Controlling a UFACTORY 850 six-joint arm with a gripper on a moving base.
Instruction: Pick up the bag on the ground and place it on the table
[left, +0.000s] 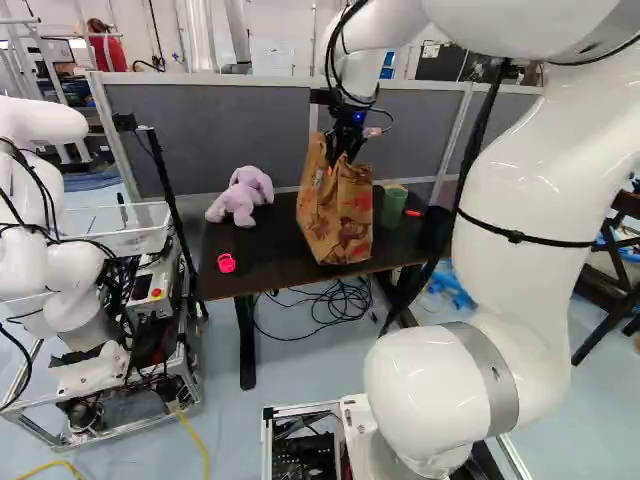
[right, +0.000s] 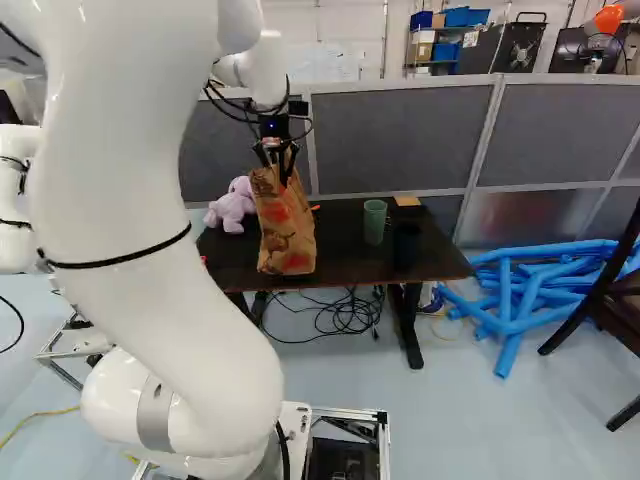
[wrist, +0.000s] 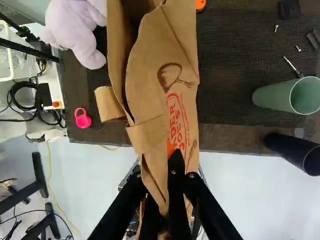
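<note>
In the wrist view, the bag (wrist: 167, 95) hides much of the table (left: 225, 282), and its own upper part is cut off by the edge, as is the plush toy (wrist: 75, 30). What is inside the bag is hidden. The gripper (right: 278, 168) has its orange pads mostly covered by the paper. The dark cup (wrist: 295, 152) is also cut. Small metal pieces (wrist: 298, 48) are too little for naming. In the right base view, the arm (right: 150, 220) hides most of the pink thing (left: 226, 263).
</note>
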